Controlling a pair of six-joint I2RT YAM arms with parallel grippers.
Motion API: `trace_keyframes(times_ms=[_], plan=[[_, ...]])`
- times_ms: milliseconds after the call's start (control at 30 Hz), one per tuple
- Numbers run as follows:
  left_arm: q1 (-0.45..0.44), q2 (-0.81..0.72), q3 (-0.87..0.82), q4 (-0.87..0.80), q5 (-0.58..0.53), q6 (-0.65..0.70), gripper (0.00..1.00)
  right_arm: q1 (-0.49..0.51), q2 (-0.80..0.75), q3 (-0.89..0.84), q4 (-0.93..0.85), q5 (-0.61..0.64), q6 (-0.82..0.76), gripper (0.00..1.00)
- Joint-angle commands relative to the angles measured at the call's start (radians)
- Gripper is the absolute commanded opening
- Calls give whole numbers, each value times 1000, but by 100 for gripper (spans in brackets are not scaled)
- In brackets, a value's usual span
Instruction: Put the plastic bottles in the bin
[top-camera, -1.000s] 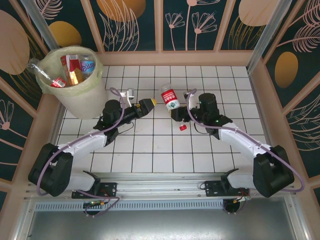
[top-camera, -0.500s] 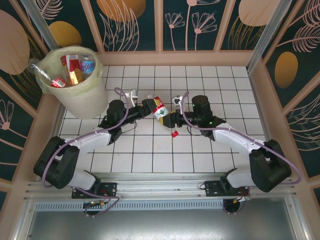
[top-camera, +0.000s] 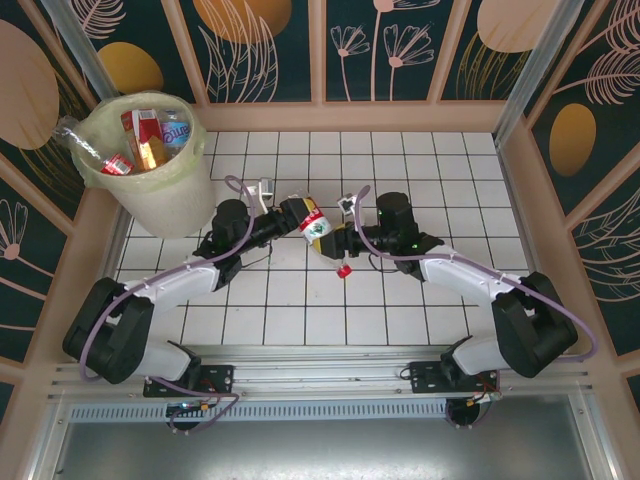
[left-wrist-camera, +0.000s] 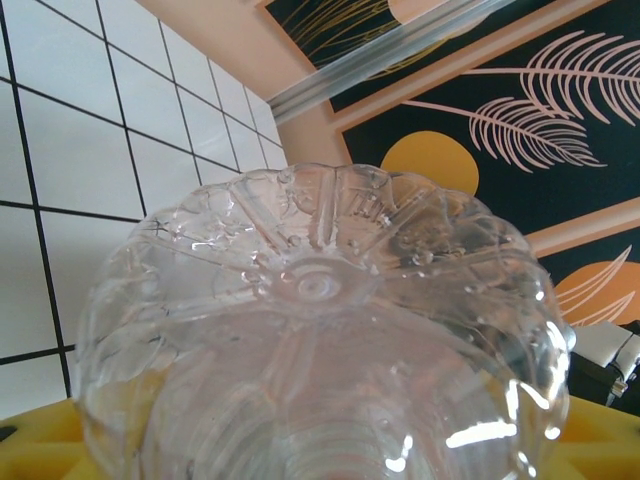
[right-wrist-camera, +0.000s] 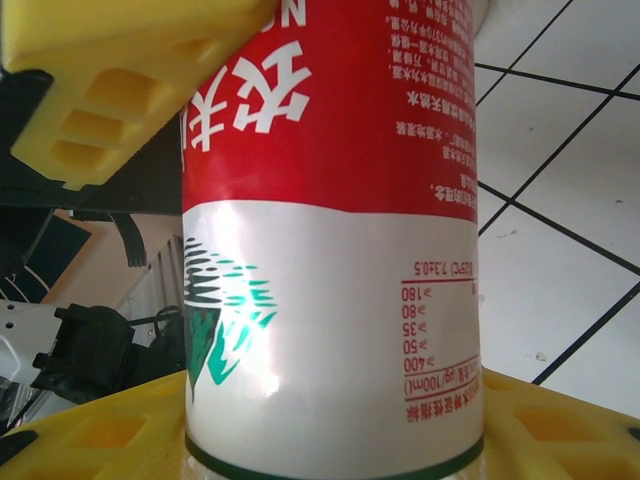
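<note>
While plastic bottles (top-camera: 150, 135) fill the round cream-yellow bin (top-camera: 185, 195), the right gripper (top-camera: 332, 236) clamps the seemingly last clear red-labelled bottle (top-camera: 317, 224) right of it; whether the left gripper (top-camera: 299, 213) grips is unclear.

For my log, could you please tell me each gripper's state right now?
Left gripper: around the bottle, at its base; grip cannot be told.
Right gripper: closed on the bottle.

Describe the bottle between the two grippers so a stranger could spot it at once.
Start at the white tiled table, then find its middle, where the left gripper and right gripper meet. Between them is a clear bottle with a red-and-white label and red cap; unlike the bottles in the cream bin, it is out over the tiles.
</note>
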Motion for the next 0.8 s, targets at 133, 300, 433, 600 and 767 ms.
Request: trace_keyframes(times_ms=[133,300,433,600,767], plan=[[-3,-59,30,20,3,66,70,16,13,37,-22,54,-22,59],[-3,-80,41,-4,1,85,87,17,3,40,-26,82,-18,58],[-3,-92,30,4,-12,79,87,18,4,41,-29,91,-17,58],[-3,-98,25,29,-9,69,72,18,5,40,-22,81,-12,58],[-3,-98,33,40,5,73,59,19,4,41,-20,69,-13,58]])
